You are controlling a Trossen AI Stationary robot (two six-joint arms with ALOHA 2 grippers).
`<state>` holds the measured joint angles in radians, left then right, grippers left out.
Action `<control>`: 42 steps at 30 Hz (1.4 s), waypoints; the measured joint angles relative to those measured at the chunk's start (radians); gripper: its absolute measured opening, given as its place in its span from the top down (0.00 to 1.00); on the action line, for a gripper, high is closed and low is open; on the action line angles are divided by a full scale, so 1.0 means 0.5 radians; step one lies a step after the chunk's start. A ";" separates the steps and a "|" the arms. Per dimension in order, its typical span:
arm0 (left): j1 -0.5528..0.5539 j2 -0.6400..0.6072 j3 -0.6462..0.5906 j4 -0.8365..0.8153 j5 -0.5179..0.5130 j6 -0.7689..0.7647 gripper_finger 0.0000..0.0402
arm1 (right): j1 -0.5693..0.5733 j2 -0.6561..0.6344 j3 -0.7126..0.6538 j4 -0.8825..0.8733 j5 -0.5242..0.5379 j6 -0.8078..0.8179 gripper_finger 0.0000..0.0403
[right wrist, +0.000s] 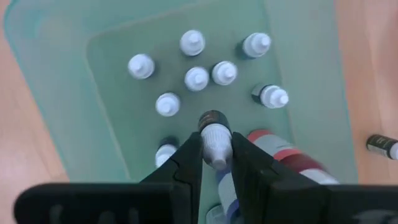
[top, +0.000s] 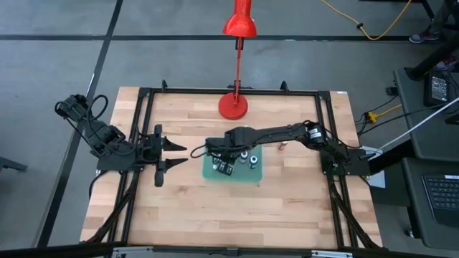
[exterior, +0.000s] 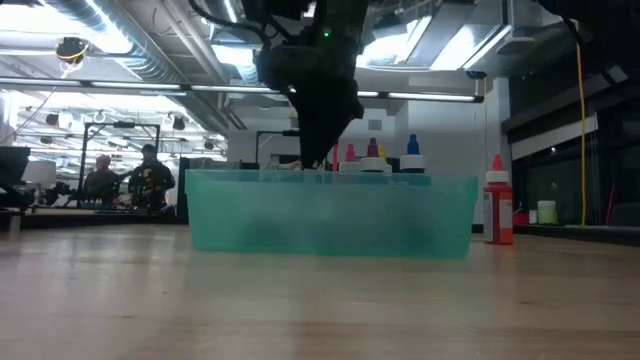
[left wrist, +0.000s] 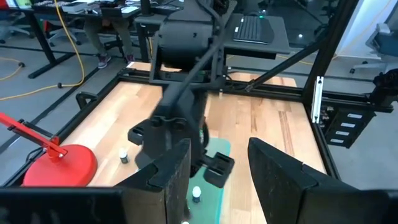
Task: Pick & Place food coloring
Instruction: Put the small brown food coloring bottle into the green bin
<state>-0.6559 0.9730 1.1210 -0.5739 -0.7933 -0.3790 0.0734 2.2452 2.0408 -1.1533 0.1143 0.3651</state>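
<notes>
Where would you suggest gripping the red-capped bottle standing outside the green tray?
Grip the red-capped bottle by its body below the cap, coming down from above: it stands upright, apart from the green tray, sides free.

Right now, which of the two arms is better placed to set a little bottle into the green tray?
The right. Its gripper hangs over the green tray and is shut on a white-capped food coloring bottle, so it likely only needs to lower and release. The left gripper waits open beside the tray, holding nothing.

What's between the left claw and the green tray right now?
Only bare wood and a loop of the right arm's black cable between the left claw and the green tray, as the high view shows.
</notes>
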 joint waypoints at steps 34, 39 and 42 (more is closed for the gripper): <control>0.000 0.000 0.000 -0.032 0.004 0.036 0.61 | -0.059 0.216 -0.006 0.095 -0.128 -0.013 0.82; 0.000 0.000 0.000 -0.051 0.004 0.035 0.61 | -0.061 0.233 -0.002 0.085 -0.118 -0.006 0.82; 0.000 0.000 0.000 -0.059 0.004 0.034 0.61 | -0.061 0.234 -0.002 0.092 -0.118 -0.005 0.82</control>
<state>-0.6559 0.9730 1.1210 -0.6033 -0.7914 -0.3618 0.0429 2.3623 2.0399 -1.1072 0.0551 0.3626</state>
